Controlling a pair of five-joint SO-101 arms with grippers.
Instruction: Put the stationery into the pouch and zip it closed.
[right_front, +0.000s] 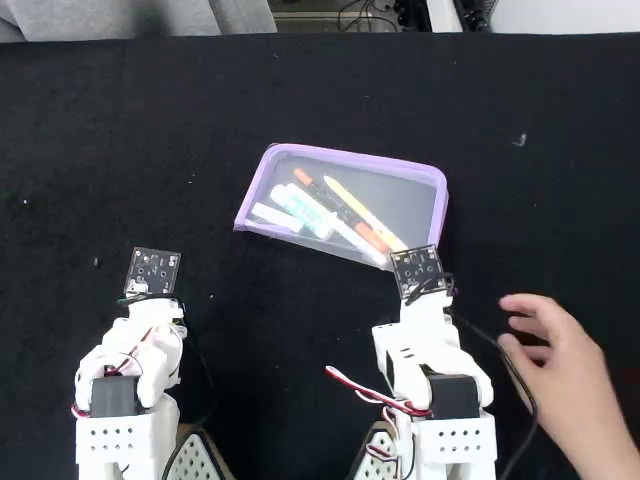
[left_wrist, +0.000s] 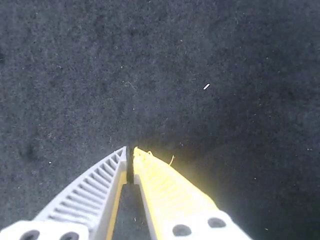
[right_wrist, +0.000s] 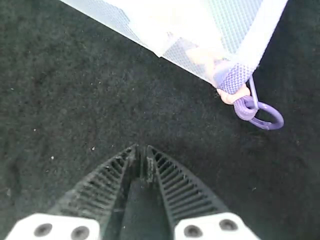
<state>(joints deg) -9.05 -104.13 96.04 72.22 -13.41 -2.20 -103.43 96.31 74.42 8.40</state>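
Pouch (right_front: 405, 195) mid-table with pens and markers (right_front: 335, 212) inside, purple zipper pull (right_wrist: 257, 112) near right gripper (right_wrist: 142, 150), tips together and empty, left gripper (left_wrist: 130, 152) likewise closed on nothing, well apart from pouch

black cloth table (right_front: 120, 130), cables (right_front: 370, 14) behind

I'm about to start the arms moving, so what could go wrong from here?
1. A person's hand is close beside the right arm; a swing could hit it.
2. The small purple ring zip pull lies flat on the black cloth near the shut right tool; a grab may miss and shove the loose purple-edged mesh pouch.
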